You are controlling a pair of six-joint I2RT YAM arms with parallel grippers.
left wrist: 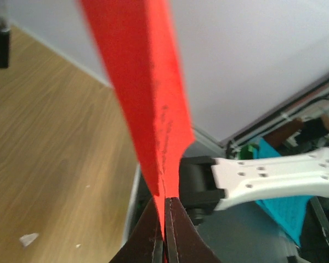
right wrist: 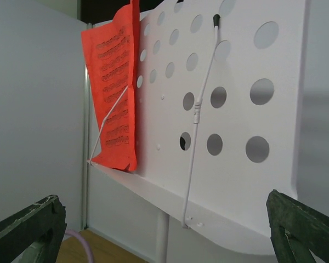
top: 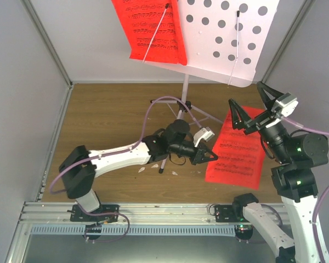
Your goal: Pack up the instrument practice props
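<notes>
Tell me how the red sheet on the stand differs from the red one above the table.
The sheet on the stand stands upright against the white music stand; the other sheet is held above the table. A thin wire arm holds the first; the left gripper pinches the second's edge. Both are bright red printed music.

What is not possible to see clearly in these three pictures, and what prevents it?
Top view: the upper edge cuts off the top of the music stand; the left arm covers part of its legs.
Top view: the right gripper and wrist hide the far right corner of the red sheet above the table.
Left wrist view: that sheet, pinched in the left gripper, is too blurred to read.
</notes>
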